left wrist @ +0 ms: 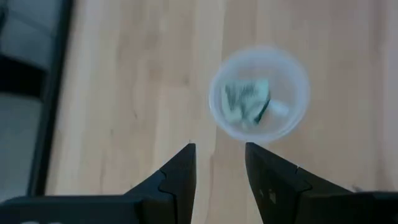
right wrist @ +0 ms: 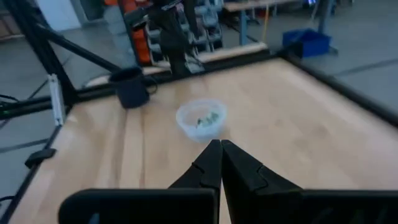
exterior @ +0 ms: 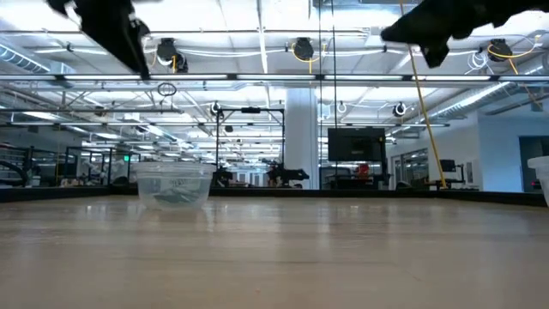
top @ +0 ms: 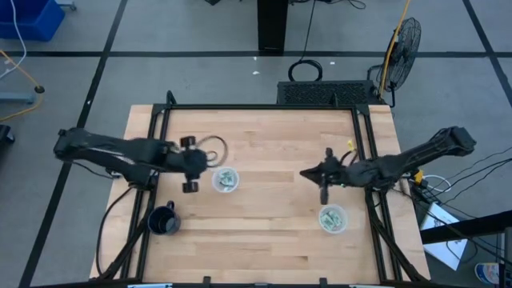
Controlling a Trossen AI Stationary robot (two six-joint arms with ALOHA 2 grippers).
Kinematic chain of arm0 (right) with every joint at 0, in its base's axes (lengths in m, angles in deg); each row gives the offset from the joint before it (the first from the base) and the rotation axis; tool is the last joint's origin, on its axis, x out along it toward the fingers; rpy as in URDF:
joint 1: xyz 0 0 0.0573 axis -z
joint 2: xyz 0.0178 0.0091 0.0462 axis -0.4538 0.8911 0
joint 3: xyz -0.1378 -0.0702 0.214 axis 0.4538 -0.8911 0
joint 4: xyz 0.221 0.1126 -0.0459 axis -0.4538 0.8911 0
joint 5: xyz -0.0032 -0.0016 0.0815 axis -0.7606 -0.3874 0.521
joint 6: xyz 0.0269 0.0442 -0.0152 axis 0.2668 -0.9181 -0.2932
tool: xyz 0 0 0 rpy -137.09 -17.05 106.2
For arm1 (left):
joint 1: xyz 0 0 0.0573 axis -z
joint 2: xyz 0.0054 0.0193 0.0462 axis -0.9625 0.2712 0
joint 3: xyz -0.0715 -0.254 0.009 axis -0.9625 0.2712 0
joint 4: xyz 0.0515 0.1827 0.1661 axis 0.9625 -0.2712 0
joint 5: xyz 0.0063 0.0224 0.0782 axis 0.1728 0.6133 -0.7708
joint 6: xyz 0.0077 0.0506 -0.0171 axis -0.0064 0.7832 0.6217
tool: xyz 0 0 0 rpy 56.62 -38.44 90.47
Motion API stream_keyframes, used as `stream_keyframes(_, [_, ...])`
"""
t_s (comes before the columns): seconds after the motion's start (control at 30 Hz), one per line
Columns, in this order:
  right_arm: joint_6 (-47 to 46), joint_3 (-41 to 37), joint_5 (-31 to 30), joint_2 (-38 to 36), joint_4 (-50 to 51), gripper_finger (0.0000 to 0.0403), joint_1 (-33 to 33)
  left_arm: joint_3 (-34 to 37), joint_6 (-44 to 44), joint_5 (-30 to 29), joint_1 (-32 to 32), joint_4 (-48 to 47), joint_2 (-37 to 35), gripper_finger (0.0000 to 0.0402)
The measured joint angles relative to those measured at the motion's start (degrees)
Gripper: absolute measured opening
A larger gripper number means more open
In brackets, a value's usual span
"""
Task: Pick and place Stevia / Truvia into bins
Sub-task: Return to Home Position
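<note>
Both clear plastic cups stand upright on the wooden table, and green and white sachets lie inside each. One cup [top: 225,179] [exterior: 174,184] [left wrist: 258,93] [right wrist: 201,118] is left of centre; its sachets [left wrist: 245,99] lie on its bottom. The other cup [top: 332,218] stands near the right front. My left gripper [top: 196,164] [left wrist: 219,155] hovers open just left of the first cup, pointing down, holding nothing. My right gripper [top: 306,173] [right wrist: 221,144] is shut and empty, raised above the table beyond the second cup, pointing toward the table's left.
A black mug [top: 164,220] [right wrist: 130,87] stands near the table's left front corner. A black metal frame [top: 264,106] borders the table. A looped cable [top: 214,146] sticks out from the left gripper. Bare wood [top: 272,200] lies between the two cups.
</note>
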Motion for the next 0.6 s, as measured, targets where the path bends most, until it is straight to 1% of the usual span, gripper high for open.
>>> stream_keyframes(0.07, [2.39, 0.00, 0.16, -3.95, 1.83, 0.0000, -0.34, -1.26, -0.13, -0.05, 0.59, -1.00, -5.25, 0.0145])
stream_keyframes(0.1, [4.09, 0.00, -0.69, -5.68, 2.76, 0.0000, -0.62, -1.47, -0.15, -0.14, 0.75, -1.25, -8.06, 0.0145])
stream_keyframes(0.17, [6.53, 0.00, -3.82, -8.96, 5.29, 0.0000, -1.31, -1.52, -0.46, -0.10, 0.88, -1.23, -14.50, 0.0145])
stream_keyframes(0.3, [8.31, -0.61, -9.48, -12.92, 8.10, 0.0000, -2.26, -0.82, -2.81, -0.08, 0.99, -1.58, -26.97, 0.0145])
stream_keyframes(0.43, [12.39, -5.87, -13.68, -15.26, 2.81, 0.0000, -2.06, 2.33, -3.25, -0.38, 0.99, -0.56, -39.09, 0.0145])
stream_keyframes(0.53, [14.48, -11.10, -16.93, -17.10, -4.82, 0.0000, -0.86, 6.98, -2.96, -0.38, 0.97, 0.98, -47.24, 0.0145])
stream_keyframes(0.6, [16.58, -14.46, -16.78, -18.44, -9.80, 0.0000, 0.42, 10.81, -3.17, -0.16, 0.95, 3.21, -51.86, 0.0145])
